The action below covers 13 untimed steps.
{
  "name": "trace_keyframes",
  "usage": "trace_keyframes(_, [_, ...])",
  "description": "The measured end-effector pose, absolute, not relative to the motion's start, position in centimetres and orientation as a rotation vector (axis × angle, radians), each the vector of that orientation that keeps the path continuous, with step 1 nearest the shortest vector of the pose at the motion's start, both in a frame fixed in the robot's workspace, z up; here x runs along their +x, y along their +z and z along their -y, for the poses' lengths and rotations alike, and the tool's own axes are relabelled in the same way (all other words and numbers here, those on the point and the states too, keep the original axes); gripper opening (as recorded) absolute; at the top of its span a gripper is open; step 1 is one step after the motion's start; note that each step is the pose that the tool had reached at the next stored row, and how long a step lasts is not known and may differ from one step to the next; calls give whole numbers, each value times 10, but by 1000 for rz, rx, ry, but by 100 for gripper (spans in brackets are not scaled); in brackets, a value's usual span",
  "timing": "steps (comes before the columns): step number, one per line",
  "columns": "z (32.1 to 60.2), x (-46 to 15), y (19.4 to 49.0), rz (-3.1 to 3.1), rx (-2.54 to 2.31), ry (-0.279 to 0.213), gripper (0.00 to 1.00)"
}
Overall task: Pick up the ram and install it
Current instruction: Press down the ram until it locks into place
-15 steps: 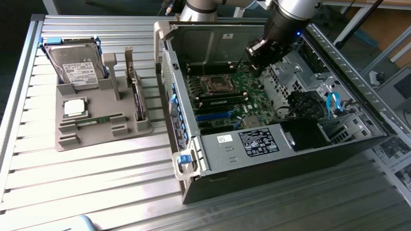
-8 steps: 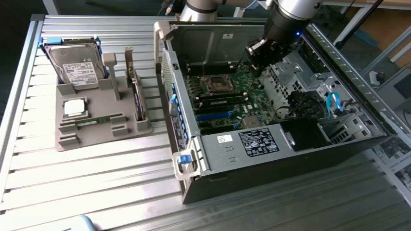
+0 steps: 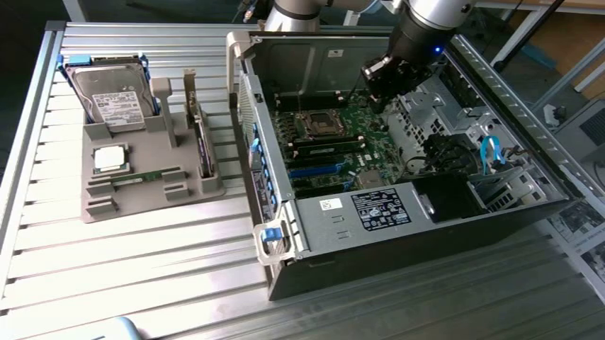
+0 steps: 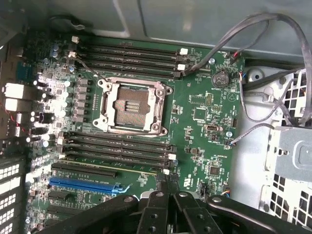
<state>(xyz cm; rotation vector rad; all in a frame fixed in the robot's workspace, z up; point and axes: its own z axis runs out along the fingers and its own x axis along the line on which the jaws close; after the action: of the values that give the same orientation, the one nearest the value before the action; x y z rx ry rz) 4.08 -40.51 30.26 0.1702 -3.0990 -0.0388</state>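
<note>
My gripper (image 3: pixel 379 105) hangs inside the open computer case (image 3: pixel 283 234), above the motherboard (image 3: pixel 364 127) and beside the empty processor socket (image 3: pixel 315 124). In the wrist view its black fingers (image 4: pixel 155 214) meet, so the gripper (image 4: pixel 168 207) is shut with nothing visible between them. It hovers over the lower bank of memory slots (image 4: pixel 117 146), where a thin green-edged stick (image 4: pixel 122 169) appears seated in the slot nearest the fingers. One ram stick (image 3: pixel 144 177) stands on edge in the grey holder (image 3: pixel 142 205) outside the case, far from the gripper.
The holder also carries a hard drive (image 3: pixel 109 99), a square silver processor (image 3: pixel 110 157) and an upright card (image 3: pixel 200 138). Loose cables (image 4: pixel 263 112) and a metal drive cage (image 4: pixel 292 156) crowd the board's side. Case walls surround the work area.
</note>
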Motion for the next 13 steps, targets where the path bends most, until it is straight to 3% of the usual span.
trace_keyframes(13, [405,41,303,3105,15,-42,11])
